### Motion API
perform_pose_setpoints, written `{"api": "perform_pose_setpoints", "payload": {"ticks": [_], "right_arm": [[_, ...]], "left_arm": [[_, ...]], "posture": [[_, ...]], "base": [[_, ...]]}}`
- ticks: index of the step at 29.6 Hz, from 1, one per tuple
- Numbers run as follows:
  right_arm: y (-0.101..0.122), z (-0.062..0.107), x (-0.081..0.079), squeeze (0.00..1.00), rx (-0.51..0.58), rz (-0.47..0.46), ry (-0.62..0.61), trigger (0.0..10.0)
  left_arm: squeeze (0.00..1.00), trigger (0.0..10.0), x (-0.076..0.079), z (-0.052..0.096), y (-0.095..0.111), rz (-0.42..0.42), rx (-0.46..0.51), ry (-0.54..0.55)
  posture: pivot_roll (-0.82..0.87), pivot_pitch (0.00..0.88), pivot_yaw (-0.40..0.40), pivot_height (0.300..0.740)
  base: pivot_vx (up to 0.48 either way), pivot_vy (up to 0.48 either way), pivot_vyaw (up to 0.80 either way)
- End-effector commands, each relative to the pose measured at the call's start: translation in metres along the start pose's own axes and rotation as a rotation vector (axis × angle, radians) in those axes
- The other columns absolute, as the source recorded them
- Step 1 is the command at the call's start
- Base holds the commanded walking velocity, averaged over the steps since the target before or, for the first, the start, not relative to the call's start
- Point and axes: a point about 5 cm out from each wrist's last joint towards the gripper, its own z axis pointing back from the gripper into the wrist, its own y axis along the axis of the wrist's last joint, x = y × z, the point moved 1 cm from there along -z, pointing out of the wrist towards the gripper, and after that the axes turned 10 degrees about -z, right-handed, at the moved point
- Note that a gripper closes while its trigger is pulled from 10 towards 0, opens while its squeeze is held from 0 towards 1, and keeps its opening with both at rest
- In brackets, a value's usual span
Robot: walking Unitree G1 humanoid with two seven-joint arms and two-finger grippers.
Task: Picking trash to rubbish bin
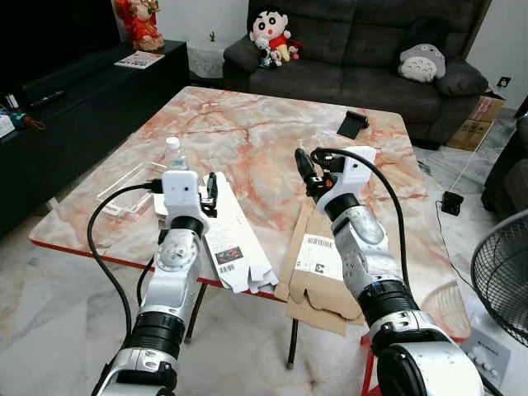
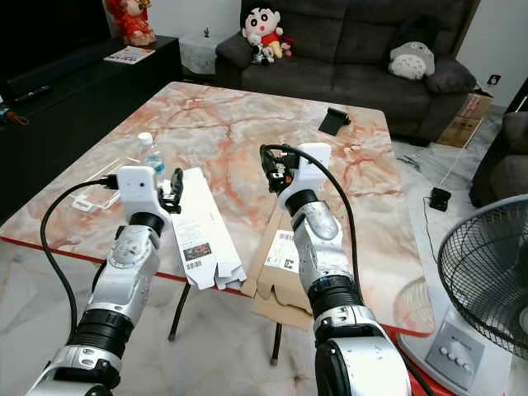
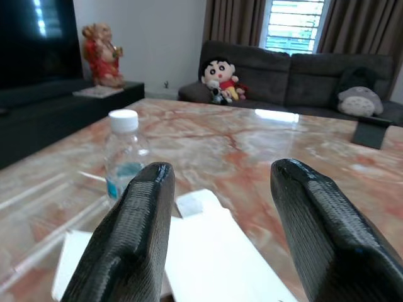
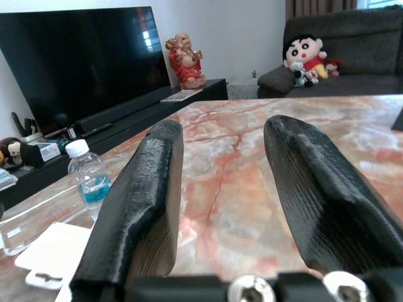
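Note:
A flattened white carton (image 1: pixel 233 239) lies at the near edge of the marble table (image 1: pixel 247 124), overhanging it. Beside it a flattened brown cardboard box (image 1: pixel 318 272) also hangs over the edge. A small clear water bottle (image 1: pixel 174 153) with a white cap stands upright left of the carton, next to a clear plastic sheet (image 1: pixel 128 186). My left gripper (image 1: pixel 210 191) hovers open well above the carton, with the bottle (image 3: pixel 126 154) ahead of it. My right gripper (image 1: pixel 304 169) is open above the table just past the brown box, nothing between its fingers (image 4: pixel 148 189).
A black flat object (image 1: pixel 352 124) lies on the table's far right. A dark sofa (image 1: pixel 363 41) with plush toys stands behind. A black TV console (image 1: pixel 74 91) runs along the left. A floor fan (image 1: pixel 503 280) stands at the right.

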Motion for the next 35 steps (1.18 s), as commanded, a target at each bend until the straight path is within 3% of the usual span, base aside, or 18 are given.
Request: {"api": "perform_pose_setpoints", "payload": {"ticks": [1,2,3,10,23,24,32,35], "right_arm": [[0.0,0.001,-0.001,0.0,0.013,-0.007,-0.003,10.0],[-0.001,0.002,-0.002,0.0,0.013,-0.009,-0.002,10.0],[-0.002,0.002,-0.002,0.0,0.011,-0.011,-0.002,10.0],[-0.011,0.004,-0.008,0.0,-0.004,-0.039,-0.004,10.0],[-0.025,0.005,-0.025,0.0,-0.013,-0.096,0.004,10.0],[-0.026,0.005,-0.025,0.0,-0.014,-0.097,0.004,10.0],[-0.03,0.01,-0.024,0.0,-0.024,-0.1,0.008,10.0],[-0.03,0.01,-0.023,0.0,-0.025,-0.1,0.009,10.0]], "left_arm": [[0.0,10.0,0.001,0.0,0.002,0.024,-0.01,-0.01],[0.3,10.0,0.0,0.0,0.002,0.029,-0.012,-0.005],[1.0,10.0,0.0,0.0,0.001,0.042,-0.016,-0.005],[1.0,10.0,-0.004,0.007,-0.009,0.08,-0.089,-0.037],[1.0,10.0,-0.028,0.022,-0.009,0.033,-0.171,-0.049],[0.0,10.0,-0.03,0.022,-0.009,0.026,-0.175,-0.046],[0.0,10.0,-0.05,0.024,-0.008,-0.005,-0.198,0.007],[0.0,10.0,-0.051,0.024,-0.008,-0.005,-0.199,0.011]], "posture": [[0.03,0.0,-0.052,0.74],[0.03,0.0,-0.047,0.74],[0.03,0.0,-0.047,0.74],[0.05,0.027,-0.04,0.74],[0.1,0.061,0.006,0.74],[0.1,0.062,0.011,0.74],[0.1,0.078,0.003,0.74],[0.1,0.078,0.003,0.74]], "base": [[0.0,0.0,0.0],[0.0,0.0,0.0],[0.0,0.0,0.0],[0.0,0.0,0.0],[0.0,0.0,0.0],[0.0,0.0,0.0],[0.0,0.0,0.0],[0.0,0.0,0.0]]}}
